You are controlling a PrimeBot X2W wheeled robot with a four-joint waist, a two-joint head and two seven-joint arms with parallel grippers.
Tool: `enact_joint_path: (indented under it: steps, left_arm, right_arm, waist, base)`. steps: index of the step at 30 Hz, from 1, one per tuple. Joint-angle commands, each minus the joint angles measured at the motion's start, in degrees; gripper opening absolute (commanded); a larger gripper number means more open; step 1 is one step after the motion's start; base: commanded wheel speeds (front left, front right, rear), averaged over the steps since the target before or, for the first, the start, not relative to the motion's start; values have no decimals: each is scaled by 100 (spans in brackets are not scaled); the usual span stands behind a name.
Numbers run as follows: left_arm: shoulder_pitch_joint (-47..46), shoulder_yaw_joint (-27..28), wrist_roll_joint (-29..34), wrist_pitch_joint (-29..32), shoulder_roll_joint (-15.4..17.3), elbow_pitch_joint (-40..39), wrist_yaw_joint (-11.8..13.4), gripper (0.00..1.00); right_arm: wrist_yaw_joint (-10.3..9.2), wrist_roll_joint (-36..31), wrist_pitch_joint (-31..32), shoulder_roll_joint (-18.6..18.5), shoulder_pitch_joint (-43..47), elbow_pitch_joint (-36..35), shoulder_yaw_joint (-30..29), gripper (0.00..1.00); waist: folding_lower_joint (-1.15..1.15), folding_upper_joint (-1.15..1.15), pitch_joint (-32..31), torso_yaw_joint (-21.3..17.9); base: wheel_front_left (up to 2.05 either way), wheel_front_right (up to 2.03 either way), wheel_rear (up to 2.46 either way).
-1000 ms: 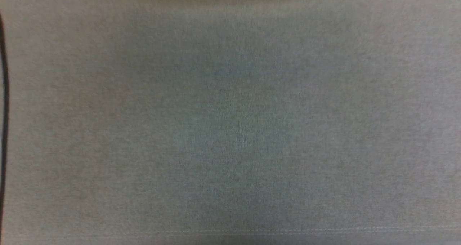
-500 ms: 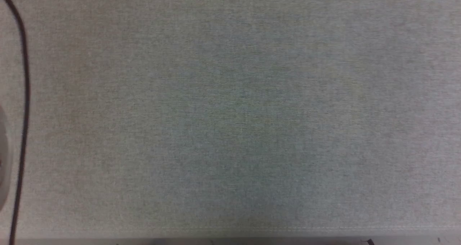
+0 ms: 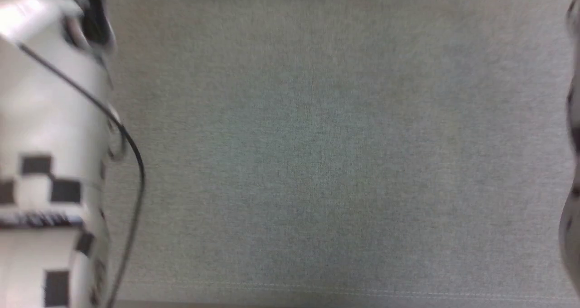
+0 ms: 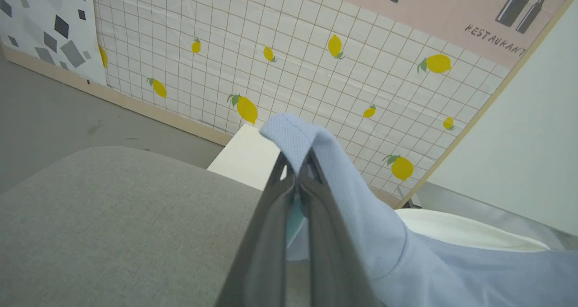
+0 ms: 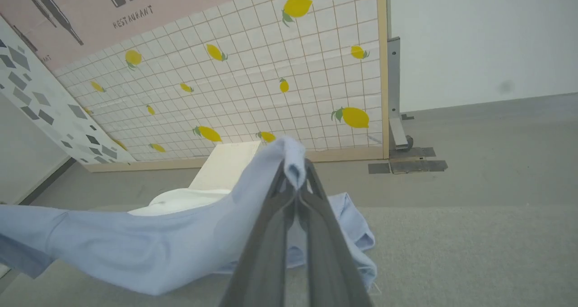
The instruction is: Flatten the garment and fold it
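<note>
The garment [image 4: 406, 262] is a light blue shirt, lifted off the grey cloth surface by two of its edges. In the left wrist view my left gripper [image 4: 297, 169] is shut on a hemmed blue edge, and the fabric runs down to the lower right past the white collar [image 4: 460, 230]. In the right wrist view my right gripper [image 5: 295, 176] is shut on another edge. From there the garment [image 5: 135, 244] stretches left, with the white collar [image 5: 180, 198] behind it and a sleeve [image 5: 352, 234] trailing on the surface. My pale left forearm [image 3: 50, 117] shows in the head view.
The grey cloth surface [image 3: 317, 163] spreads under both arms, with a stitched seam near its front edge. A black cable [image 3: 131, 163] hangs off the left forearm. Beyond the surface stand a cream board [image 4: 246, 155] and a lemon-print grid panel [image 4: 316, 72], with grey floor [image 5: 496, 162] to the right.
My left forearm and its cable have come into the head view from the left, and a blurred dark shape now shows at the right edge. The whole picture looks shifted.
</note>
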Motion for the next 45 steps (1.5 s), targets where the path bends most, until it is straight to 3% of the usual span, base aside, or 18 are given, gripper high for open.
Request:
enact_joint_path:
  steps: [1,6,13,23,26,32,36,45]
  left_arm:
    - [378,33,-93,-68,-48,47,-86,0]
    - [1811,134,-309,-179,-253,130,-303,0]
    - [3699,-104,-293,-84,-470,108,-396,0]
    - [5619,241,-711,521,-374,-558,129,0]
    - [6061,334,-777,821,-272,-962,407,0]
    - [6545,-74,-315,1513,23,-1885,873,0]
    - [6597,-374,41,1848,187,-2424,1113,0]
    - [6654,-549,164,2089,180,-3296,1322,0]
  right_arm:
    - [-8,184,-57,-98,448,-123,64,0]
    - [-8,561,-218,-336,2173,-470,337,0]
    - [-8,796,-233,-458,4155,-734,254,0]
    - [-8,837,195,-535,6279,-1385,-356,0]
    - [-8,755,546,-487,6794,-1821,-520,0]
    - [-8,342,1315,-526,7253,-2789,-580,0]
    - [-8,-36,1971,-699,7098,-3147,-115,0]
    - [-8,-289,3794,-1058,6271,-2658,1427,0]
  waist:
    - [0,0,-861,108]
    - [0,0,-1589,79]
    - [0,0,-2262,2]
    - [0,0,-2722,-39]
    - [0,0,-2763,-94]
    - [0,0,-2758,-164]
    - [0,0,-2712,-201]
    - [0,0,-2581,-157]
  base:
    - [0,0,0]
    - [0,0,0]
    - [0,0,0]
    - [0,0,0]
    - [0,0,0]
    - [0,0,0]
    - [0,0,0]
    - [0,0,0]
